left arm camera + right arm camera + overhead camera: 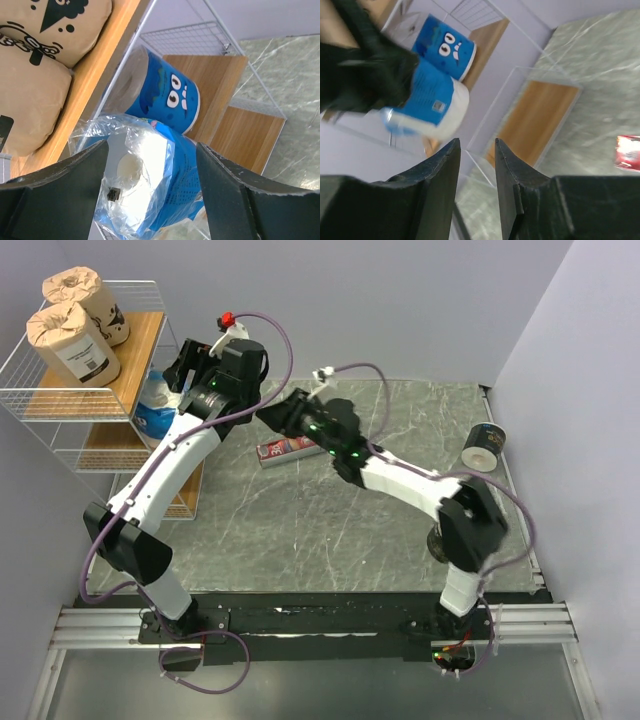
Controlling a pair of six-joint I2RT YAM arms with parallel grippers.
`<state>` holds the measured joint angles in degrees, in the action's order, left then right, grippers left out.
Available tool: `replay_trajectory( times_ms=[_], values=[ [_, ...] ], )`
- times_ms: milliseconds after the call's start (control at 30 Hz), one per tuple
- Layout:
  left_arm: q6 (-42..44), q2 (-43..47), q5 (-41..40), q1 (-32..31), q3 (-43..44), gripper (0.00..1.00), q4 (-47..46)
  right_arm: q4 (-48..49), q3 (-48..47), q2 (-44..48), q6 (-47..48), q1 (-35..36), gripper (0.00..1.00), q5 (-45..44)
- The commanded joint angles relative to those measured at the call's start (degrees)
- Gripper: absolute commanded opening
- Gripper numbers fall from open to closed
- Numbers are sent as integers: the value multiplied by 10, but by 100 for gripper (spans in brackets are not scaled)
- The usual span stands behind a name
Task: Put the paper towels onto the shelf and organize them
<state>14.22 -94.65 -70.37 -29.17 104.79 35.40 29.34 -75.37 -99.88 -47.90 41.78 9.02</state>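
Note:
My left gripper (163,398) is shut on a blue-and-white roll (152,415) in loose clear wrap, holding it at the middle tier of the white wire shelf (60,405). In the left wrist view the roll (150,185) fills the gap between the wide-set fingers of my left gripper (150,175). A second blue roll with a cartoon face (170,95) lies just behind it on the wooden board (210,85). Two kraft-brown rolls (75,340) stand on the top tier. One dark roll (485,445) lies on the table at the far right. My right gripper (270,412) is empty, jaws a little apart.
A flat red box (290,450) lies on the grey table just below my right gripper. A dark round thing (437,540) is mostly hidden by the right arm's elbow. The right wrist view shows the held roll (432,100), the face roll (447,45) and lower boards (535,120).

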Motion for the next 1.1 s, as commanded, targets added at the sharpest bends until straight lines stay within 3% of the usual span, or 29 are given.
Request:
replay_trajectory(
  times_ms=[0, 367, 567, 767, 1067],
  values=[
    [19, 27, -7, -4, 4, 77, -48, 10, -145, -75, -78, 21, 42, 3],
    [-36, 43, 36, -20, 66, 81, 5, -90, -413, -259, -99, 77, 41, 19],
    [-67, 62, 53, -41, 86, 90, 28, -114, -463, -297, -97, 103, 40, 9],
    [-94, 74, 55, -49, 97, 91, 67, -149, -541, -333, -76, 124, 40, 14],
    [-134, 81, 70, -57, 117, 92, 113, -158, -580, -374, -94, 137, 41, 5]
  ],
)
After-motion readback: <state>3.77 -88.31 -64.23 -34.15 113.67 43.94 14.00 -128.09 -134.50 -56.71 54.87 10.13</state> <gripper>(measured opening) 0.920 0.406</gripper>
